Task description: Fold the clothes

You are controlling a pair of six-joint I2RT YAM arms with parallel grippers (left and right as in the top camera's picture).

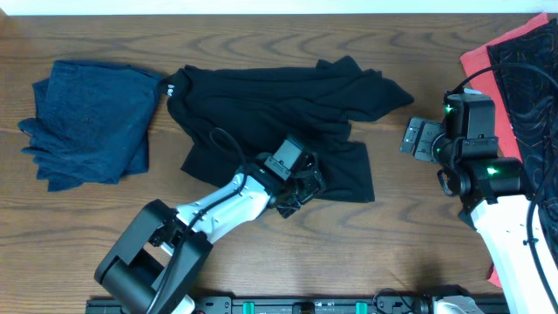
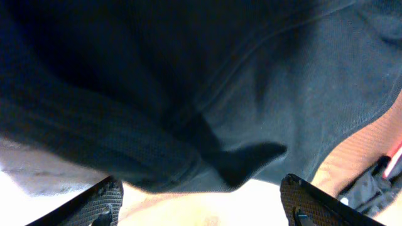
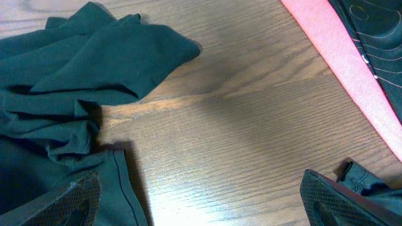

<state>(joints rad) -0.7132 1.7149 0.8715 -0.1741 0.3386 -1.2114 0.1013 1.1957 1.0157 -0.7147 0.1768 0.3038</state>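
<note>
A black shirt point(image 1: 279, 109) lies crumpled and spread across the middle of the table. My left gripper point(image 1: 301, 187) is at its lower hem; in the left wrist view the jaws point(image 2: 201, 204) are open with dark cloth point(image 2: 207, 100) just ahead of them, nothing between the fingers. My right gripper point(image 1: 420, 139) is open and empty over bare wood to the right of the shirt; in the right wrist view the jaws point(image 3: 201, 201) are wide apart, with the shirt's sleeve point(image 3: 94, 63) at upper left. A folded dark blue garment point(image 1: 87, 118) lies at the far left.
A pile of red and black patterned clothes point(image 1: 514, 78) lies at the right edge, also showing in the right wrist view point(image 3: 352, 56). Bare wooden table point(image 1: 410, 235) lies between the shirt and the right arm.
</note>
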